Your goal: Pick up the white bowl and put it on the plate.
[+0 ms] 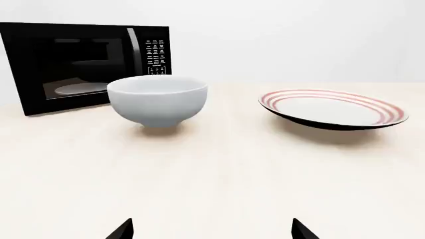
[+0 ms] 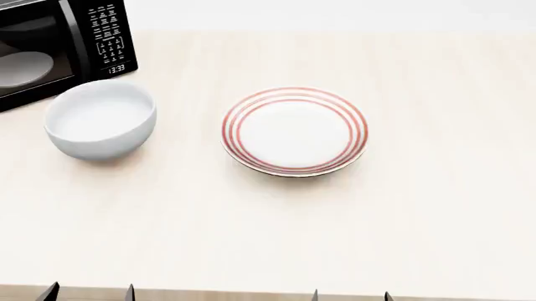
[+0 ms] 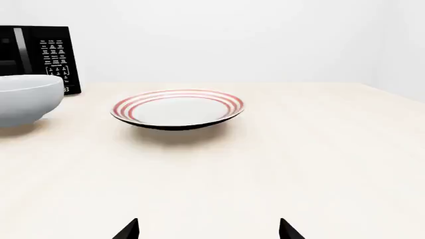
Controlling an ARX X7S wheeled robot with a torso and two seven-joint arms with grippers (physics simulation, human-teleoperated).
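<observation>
- My left gripper [image 2: 90, 292] shows only as 2 dark fingertips at the lower left edge of the head view; they stand apart with nothing between them, so it is released.
- My right gripper [image 2: 351, 295] sits at the lower edge, right of center, its 2 tips likewise spread and holding nothing.
- The white bowl [image 2: 100, 119] stands upright on the table [image 2: 418, 219] in the left part of the frame, just in front of the black microwave [image 2: 59, 44] in the upper left corner.
- The plate [image 2: 295, 131], with 2 red rings, lies flat near the frame's center, right of the bowl and apart from it.
- Both grippers are well apart from the bowl and plate.
</observation>
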